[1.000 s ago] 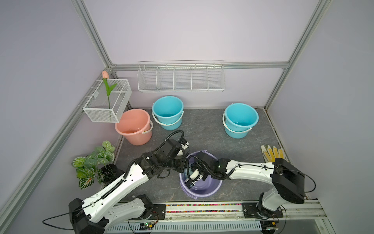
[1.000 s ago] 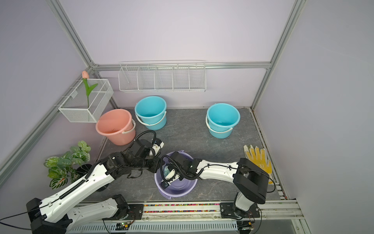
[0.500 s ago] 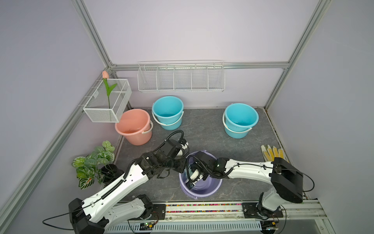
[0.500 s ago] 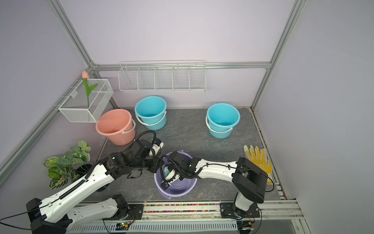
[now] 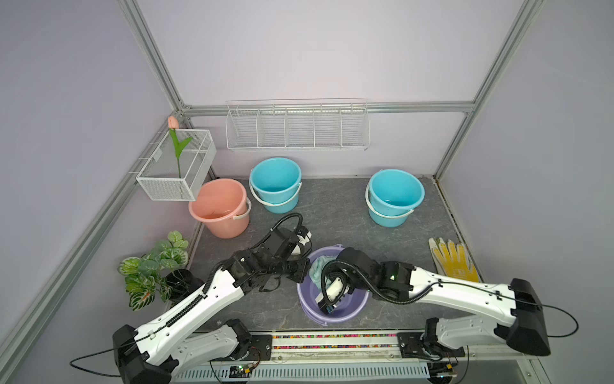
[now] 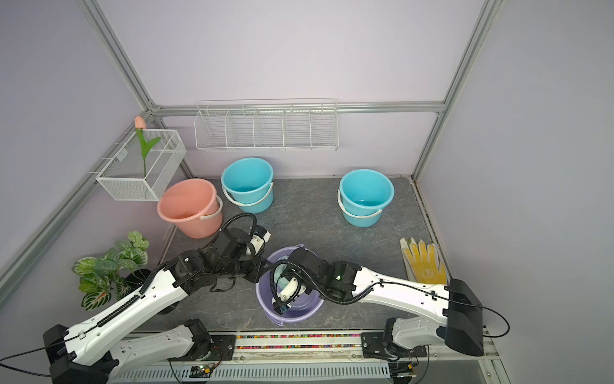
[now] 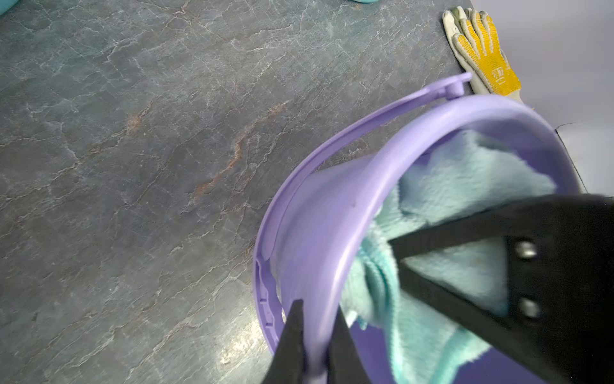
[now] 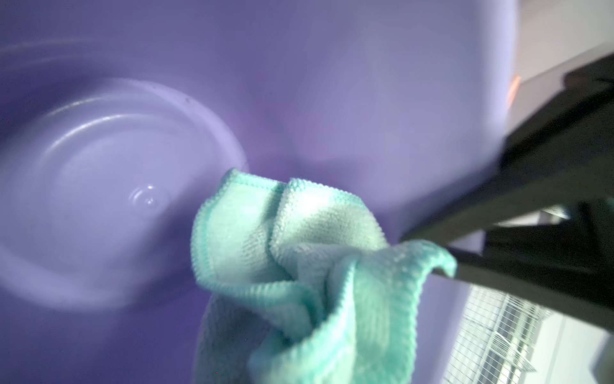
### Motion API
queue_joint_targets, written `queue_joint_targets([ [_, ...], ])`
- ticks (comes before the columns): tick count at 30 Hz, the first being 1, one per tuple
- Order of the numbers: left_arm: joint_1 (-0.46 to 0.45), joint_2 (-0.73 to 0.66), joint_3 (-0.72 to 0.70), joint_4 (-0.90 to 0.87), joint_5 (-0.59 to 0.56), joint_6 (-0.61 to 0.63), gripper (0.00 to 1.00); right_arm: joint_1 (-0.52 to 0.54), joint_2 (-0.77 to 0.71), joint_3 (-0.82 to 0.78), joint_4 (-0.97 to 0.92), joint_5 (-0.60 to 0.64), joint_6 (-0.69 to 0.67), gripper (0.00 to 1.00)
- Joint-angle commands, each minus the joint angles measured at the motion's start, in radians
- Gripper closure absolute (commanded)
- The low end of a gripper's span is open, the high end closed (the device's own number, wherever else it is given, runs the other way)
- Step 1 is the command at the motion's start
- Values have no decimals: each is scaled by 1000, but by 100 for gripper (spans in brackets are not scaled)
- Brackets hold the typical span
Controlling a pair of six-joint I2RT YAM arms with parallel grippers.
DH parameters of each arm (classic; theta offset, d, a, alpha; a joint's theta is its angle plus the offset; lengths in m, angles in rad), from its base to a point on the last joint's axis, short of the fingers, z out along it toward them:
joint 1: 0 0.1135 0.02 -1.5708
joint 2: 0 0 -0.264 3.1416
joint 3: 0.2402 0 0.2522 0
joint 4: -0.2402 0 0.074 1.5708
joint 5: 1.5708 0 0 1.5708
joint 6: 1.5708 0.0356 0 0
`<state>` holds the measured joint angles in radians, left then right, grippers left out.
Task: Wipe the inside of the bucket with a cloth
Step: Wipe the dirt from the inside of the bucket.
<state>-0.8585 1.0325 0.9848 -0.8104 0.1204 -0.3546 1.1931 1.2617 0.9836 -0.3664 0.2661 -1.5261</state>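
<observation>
A purple bucket (image 5: 353, 312) (image 6: 300, 316) stands tipped at the front middle of the grey floor. My left gripper (image 7: 317, 307) (image 5: 301, 270) is shut on its rim (image 7: 335, 212), one finger outside the wall and one inside. The mint-green cloth (image 5: 317, 266) (image 6: 282, 282) (image 7: 465, 186) (image 8: 299, 232) lies bunched inside against the wall. My right gripper (image 5: 325, 276) reaches down into the bucket and is shut on the cloth. Its black fingers (image 7: 548, 266) press into the terry. In the right wrist view the cloth hides its fingertips, and the bucket's bottom (image 8: 116, 186) shows beyond.
Two blue buckets (image 5: 275, 184) stand at the back, beside a pink bucket (image 5: 221, 207). A yellow-and-white glove (image 5: 453, 259) lies at the right. A potted plant (image 5: 154, 266) is at the left, with wire baskets (image 5: 297, 124) on the walls.
My right arm has moved clearly upward inside the bucket with the cloth. My left gripper has kept its hold on the rim and has not moved.
</observation>
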Motion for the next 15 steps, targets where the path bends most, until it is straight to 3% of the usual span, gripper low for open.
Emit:
queue_joint_targets([
  [1,-5,-2,58,27,2,11,100,14,-59,21,-41,90,-62,93],
  [15,-5,-2,85,-10,-20,11,100,34,-158,-12,-83,209,-87,93],
])
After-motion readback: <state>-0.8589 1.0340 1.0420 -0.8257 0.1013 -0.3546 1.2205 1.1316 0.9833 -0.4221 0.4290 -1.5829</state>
